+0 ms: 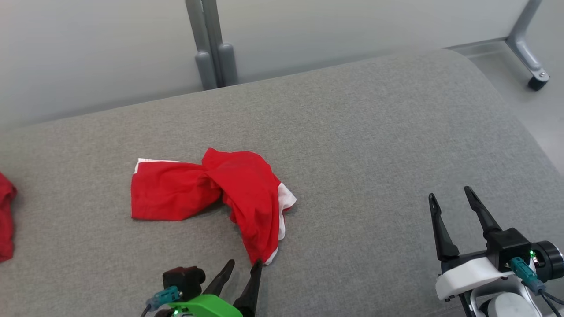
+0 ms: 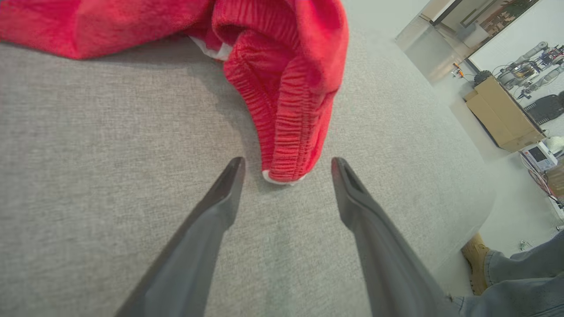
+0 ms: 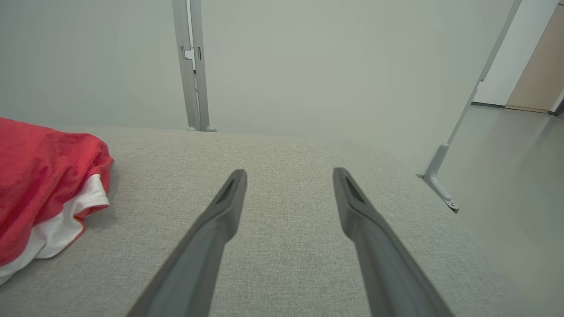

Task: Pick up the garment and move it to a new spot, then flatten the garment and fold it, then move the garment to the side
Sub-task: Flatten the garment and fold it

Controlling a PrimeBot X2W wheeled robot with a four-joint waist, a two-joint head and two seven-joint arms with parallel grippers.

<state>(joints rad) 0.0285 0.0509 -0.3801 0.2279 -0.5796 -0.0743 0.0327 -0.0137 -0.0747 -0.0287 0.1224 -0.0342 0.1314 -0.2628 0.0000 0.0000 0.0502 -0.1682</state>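
Jaws wide apart, both | left gripper (image 1: 244, 263) flanks garment (image 1: 198, 189) tip | right gripper (image 1: 450, 192) empty

Dark jaws, green L wrist (image 1: 207, 307), white R wrist (image 1: 466, 274)

The grey fabric-covered cushion (image 1: 374, 132) carries a crumpled red garment (image 1: 211, 193) with white trim, left of centre. A second red cloth (image 1: 5, 220) lies at its left edge, well apart.
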